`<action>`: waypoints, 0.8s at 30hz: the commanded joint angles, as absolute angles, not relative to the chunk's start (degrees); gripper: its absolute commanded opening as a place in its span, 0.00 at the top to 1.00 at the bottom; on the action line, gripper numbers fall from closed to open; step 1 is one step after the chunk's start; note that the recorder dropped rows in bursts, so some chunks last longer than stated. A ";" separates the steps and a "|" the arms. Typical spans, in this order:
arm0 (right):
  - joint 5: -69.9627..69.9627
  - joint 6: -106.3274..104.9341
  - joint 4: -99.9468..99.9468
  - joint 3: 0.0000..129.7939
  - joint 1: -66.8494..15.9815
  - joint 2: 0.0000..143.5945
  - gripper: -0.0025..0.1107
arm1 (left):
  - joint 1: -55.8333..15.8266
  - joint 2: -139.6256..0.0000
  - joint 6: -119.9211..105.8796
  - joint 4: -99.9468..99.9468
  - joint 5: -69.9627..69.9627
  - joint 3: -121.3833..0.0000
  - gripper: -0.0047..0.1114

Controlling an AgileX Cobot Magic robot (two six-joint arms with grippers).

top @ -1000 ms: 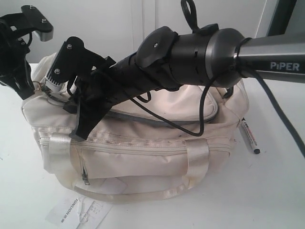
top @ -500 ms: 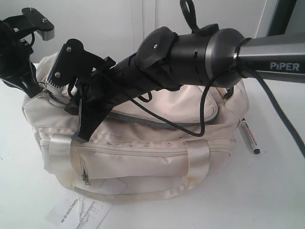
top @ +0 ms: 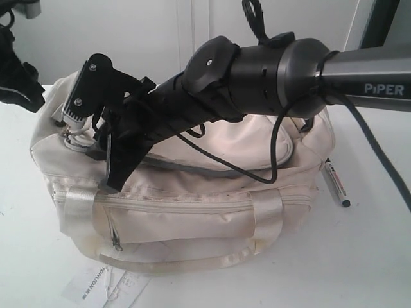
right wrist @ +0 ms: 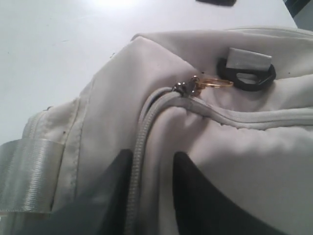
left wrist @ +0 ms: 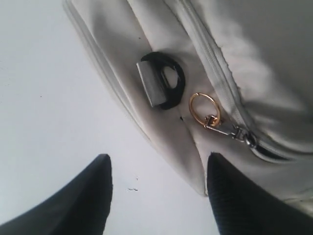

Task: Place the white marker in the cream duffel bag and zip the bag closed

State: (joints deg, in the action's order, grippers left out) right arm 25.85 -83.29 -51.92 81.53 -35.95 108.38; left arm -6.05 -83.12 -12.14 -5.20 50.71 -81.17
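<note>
The cream duffel bag (top: 192, 212) sits on the white table (top: 372, 256). Only the exterior view shows the white marker (top: 335, 183). It lies on the table just beside the bag's right end, outside the bag. A printed paper tag (top: 106, 285) lies at the bag's front edge. The right arm (top: 289, 67) reaches across the bag to its left end. The left wrist view shows the left gripper (left wrist: 159, 164) spread wide with nothing between its fingers, near a black D-ring (left wrist: 161, 81) and the gold zipper ring (left wrist: 205, 108). In the right wrist view the right gripper (right wrist: 152, 156) stands partly open. Its fingers sit on either side of the zipper ridge (right wrist: 137, 147) without clamping it.
</note>
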 commanded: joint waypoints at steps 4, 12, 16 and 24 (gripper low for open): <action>27.06 -74.25 -51.02 81.58 -35.84 104.66 0.70 | -5.79 -76.10 -4.81 -3.28 54.99 -76.79 0.43; 53.46 -49.96 -31.69 83.44 -26.27 101.07 0.70 | -5.79 -71.95 -2.24 14.25 38.16 -62.29 0.43; 58.23 -52.60 -26.02 83.19 -26.16 101.08 0.70 | -5.79 -69.79 -1.34 14.83 33.86 -57.60 0.43; 53.84 -56.82 -27.14 83.19 -26.16 100.96 0.56 | -3.80 -63.31 3.81 12.69 22.88 -50.17 0.43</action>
State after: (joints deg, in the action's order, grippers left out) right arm 56.71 -54.31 -26.54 83.01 -26.40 101.64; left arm -5.33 -65.00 1.40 13.26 25.23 -51.89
